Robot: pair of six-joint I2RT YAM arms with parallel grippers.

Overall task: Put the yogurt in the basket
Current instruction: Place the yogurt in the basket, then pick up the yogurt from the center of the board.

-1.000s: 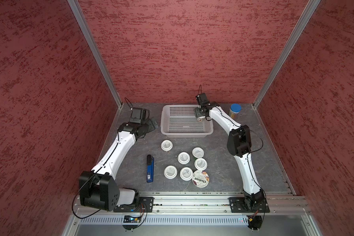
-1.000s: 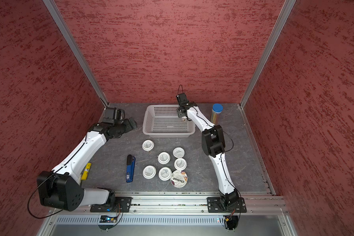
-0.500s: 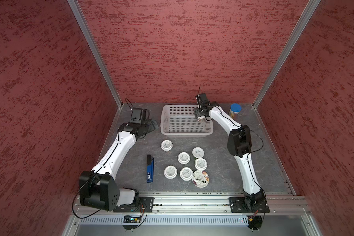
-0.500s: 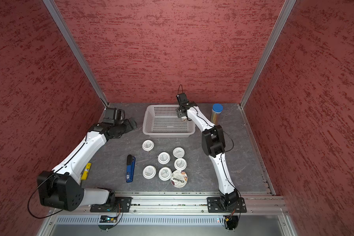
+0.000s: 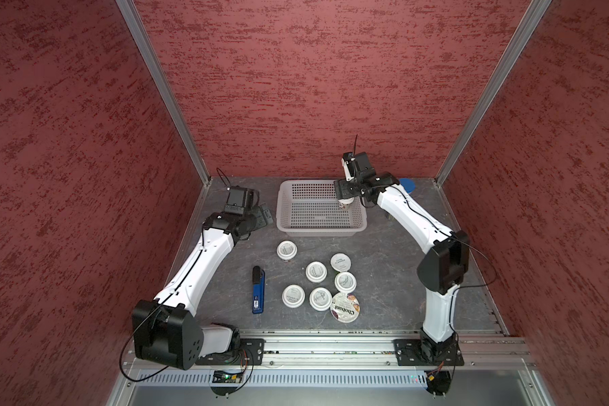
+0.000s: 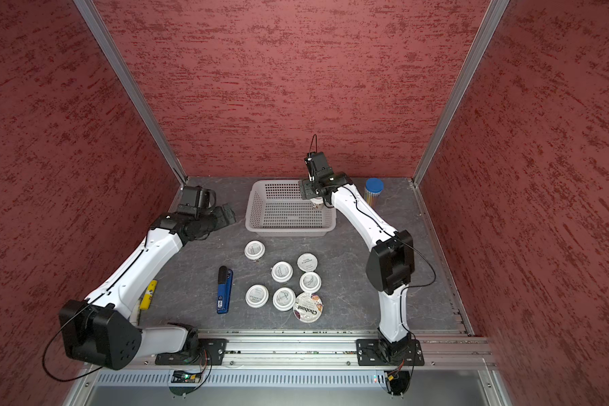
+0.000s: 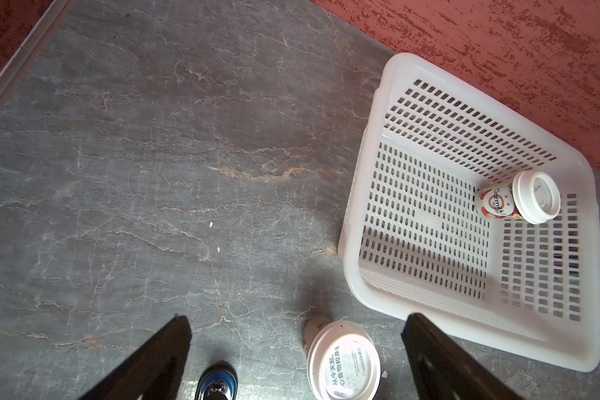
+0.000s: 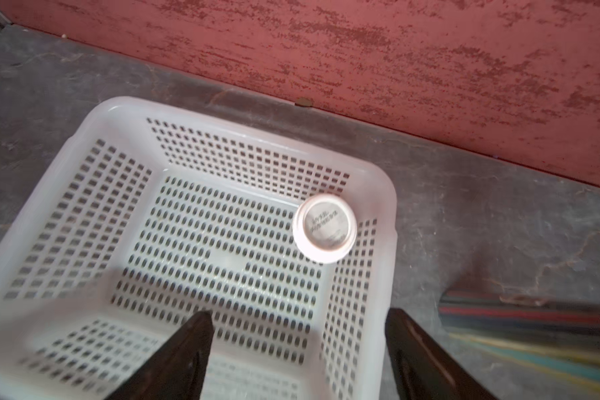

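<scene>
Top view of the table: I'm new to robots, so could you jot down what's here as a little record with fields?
Basket: pale perforated rectangular plastic basket, near the back wall
In basket: one small white-lidded yogurt cup, upright in a corner
On table: six small white-lidded cups and one wider Chobani cup
Right gripper: open, empty, above the basket
Left gripper: open, empty, above the table beside the basket
Other items: blue stapler; blue-capped tube of pencils

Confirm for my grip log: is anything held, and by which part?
Nothing held: left gripper and right gripper are open; the cup stands free in the basket.
</scene>
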